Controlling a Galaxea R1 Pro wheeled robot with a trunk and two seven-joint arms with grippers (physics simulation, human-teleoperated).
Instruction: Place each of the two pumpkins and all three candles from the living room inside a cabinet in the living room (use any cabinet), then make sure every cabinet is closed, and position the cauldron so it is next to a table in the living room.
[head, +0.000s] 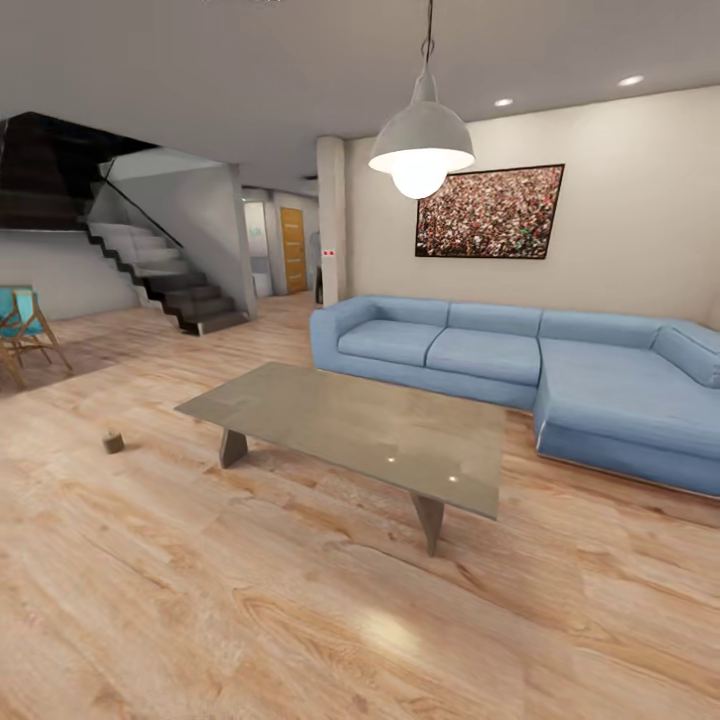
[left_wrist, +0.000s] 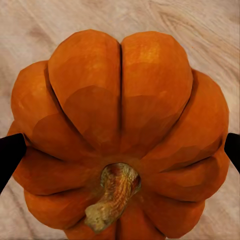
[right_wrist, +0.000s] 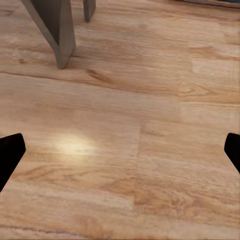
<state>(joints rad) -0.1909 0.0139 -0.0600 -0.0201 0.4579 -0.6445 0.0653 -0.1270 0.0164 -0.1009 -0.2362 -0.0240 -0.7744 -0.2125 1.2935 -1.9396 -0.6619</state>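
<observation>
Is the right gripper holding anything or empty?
Empty and open: the right gripper has its fingers spread at the frame edges, with bare wood floor between them.

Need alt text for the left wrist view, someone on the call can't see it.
A bright orange ribbed pumpkin sits close between the left gripper's two dark fingertips, its curled tan stem toward the camera. Pale wood floor shows behind it.
</observation>
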